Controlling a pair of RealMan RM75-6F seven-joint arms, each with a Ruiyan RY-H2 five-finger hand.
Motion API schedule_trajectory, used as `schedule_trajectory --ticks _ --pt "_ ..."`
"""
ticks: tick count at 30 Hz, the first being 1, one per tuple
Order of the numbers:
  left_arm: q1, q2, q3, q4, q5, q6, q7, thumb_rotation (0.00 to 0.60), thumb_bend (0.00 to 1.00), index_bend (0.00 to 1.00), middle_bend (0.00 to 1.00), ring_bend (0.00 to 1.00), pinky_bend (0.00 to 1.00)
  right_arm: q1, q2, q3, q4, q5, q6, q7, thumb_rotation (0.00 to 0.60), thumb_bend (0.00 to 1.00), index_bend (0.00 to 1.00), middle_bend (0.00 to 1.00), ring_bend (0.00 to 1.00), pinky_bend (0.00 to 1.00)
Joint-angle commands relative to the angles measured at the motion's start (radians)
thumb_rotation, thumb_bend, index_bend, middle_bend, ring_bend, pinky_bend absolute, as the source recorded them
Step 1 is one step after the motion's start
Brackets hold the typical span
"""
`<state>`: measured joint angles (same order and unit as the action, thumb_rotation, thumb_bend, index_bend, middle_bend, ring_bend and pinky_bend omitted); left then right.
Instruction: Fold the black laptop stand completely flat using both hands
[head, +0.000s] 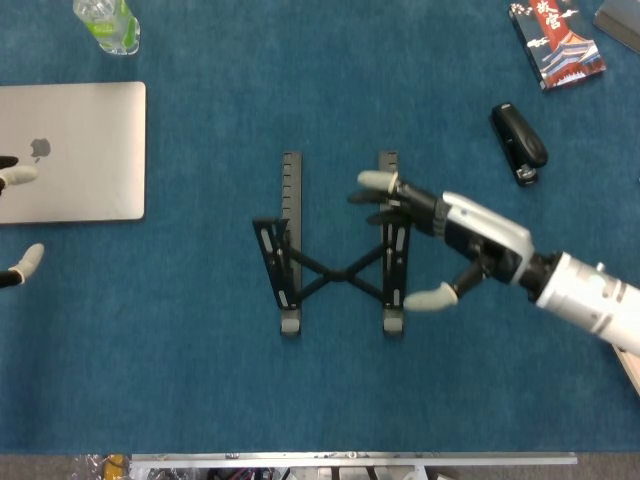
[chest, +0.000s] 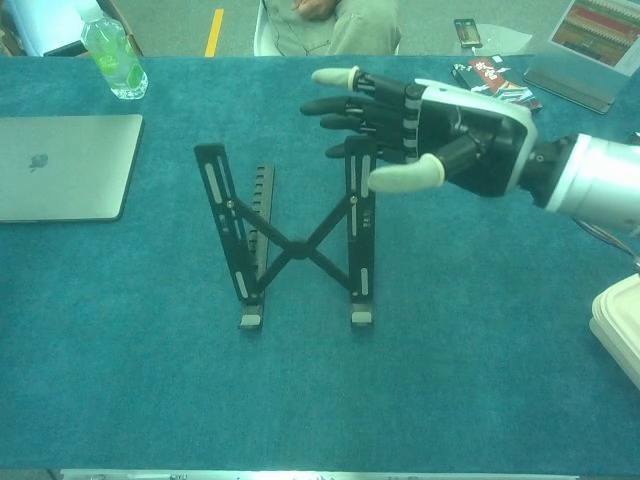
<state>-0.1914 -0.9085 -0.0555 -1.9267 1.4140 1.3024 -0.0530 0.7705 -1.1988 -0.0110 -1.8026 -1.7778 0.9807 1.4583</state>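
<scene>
Black laptop stand (X-braced), raised, mid-table on blue cloth.

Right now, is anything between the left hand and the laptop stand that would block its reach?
Nothing visible blocks it. The left hand sits at the table's left edge by the closed laptop, with only bare blue mat between it and the stand. The right hand is already at the stand's right rail.

Stand mid-table – laptop far left, stapler(?) behind-right.
</scene>
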Motion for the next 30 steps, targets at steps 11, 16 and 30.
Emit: schedule_trajectory --ticks 11,16,30 --pt "-0.052 0.021 0.032 -0.005 0.089 -0.090 -0.060 0.600 0.26 0.24 0.18 0.08 0.09 0.011 0.069 -0.126 -0.093 -0.114 0.084 -0.006 0.578 0.05 0.00 0.12 0.00 0.10" --pt "-0.086 0.025 0.041 -0.008 0.138 -0.129 -0.084 0.600 0.26 0.24 0.18 0.08 0.09 0.016 0.087 -0.161 -0.112 -0.138 0.105 -0.017 0.578 0.06 0.00 0.12 0.00 0.10" --pt "-0.265 0.015 0.088 0.001 0.354 -0.291 -0.441 0.600 0.26 0.24 0.19 0.09 0.09 0.029 0.099 -0.211 -0.133 -0.140 0.129 -0.052 0.577 0.06 0.00 0.12 0.00 0.10"
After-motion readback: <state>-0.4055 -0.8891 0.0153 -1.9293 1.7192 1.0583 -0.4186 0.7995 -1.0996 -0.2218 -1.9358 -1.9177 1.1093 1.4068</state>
